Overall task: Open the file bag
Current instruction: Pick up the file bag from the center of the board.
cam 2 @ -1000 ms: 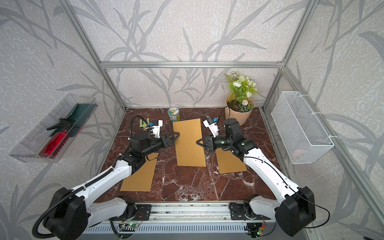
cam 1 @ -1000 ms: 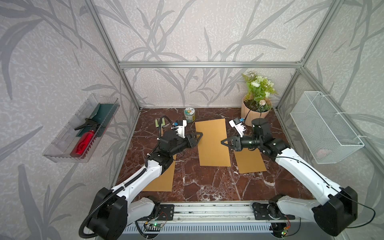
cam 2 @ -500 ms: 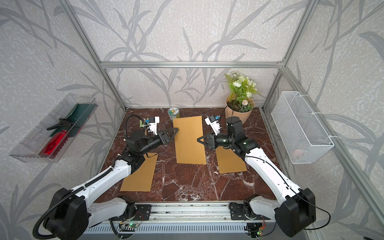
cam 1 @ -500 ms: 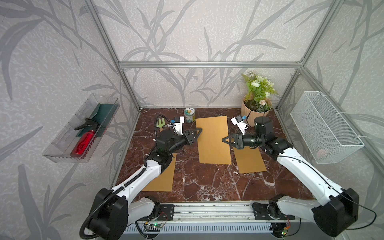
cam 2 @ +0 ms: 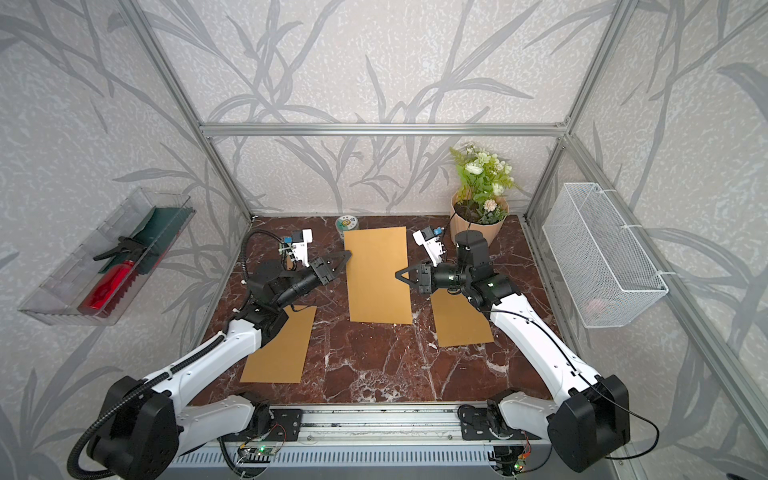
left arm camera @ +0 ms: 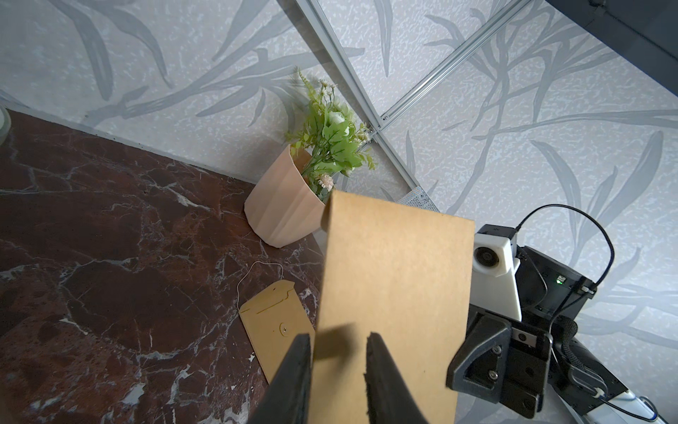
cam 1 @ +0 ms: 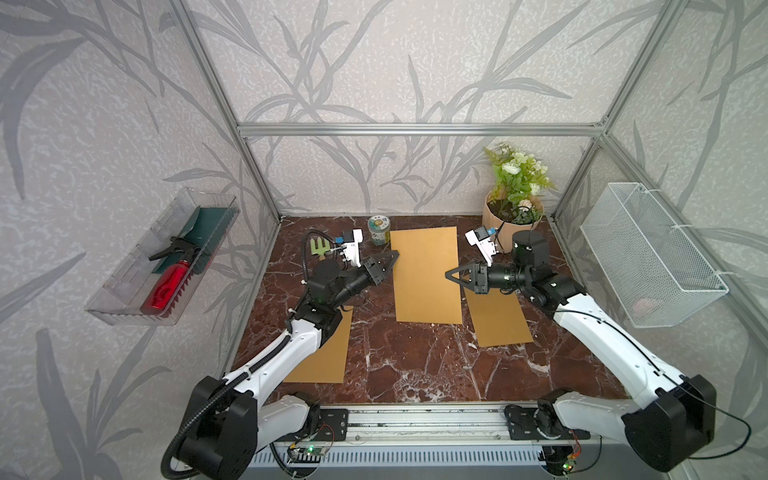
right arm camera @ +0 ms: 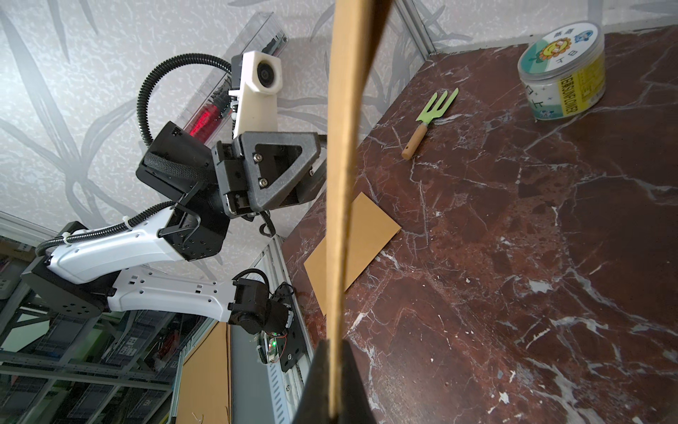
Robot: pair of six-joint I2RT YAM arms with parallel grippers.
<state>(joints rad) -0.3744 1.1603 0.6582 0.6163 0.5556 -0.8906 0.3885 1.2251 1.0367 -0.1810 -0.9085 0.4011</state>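
File bag (cam 1: 426,278): kraft, likely light and floppy, best pinched at edges | my right gripper (cam 1: 451,275) clamps one edge | my left gripper (cam 1: 392,258) narrow, straddling opposite edge

Brown kraft file bag (cam 1: 426,276), flat, midair

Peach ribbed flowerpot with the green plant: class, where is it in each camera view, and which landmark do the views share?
Both top views: peach ribbed flowerpot, far right corner of the marble tabletop.
Left wrist view: flowerpot against the wall, past a corner of the raised brown paper file bag.
Right wrist view: not in it.
Shared landmark: that file bag, in all four views.
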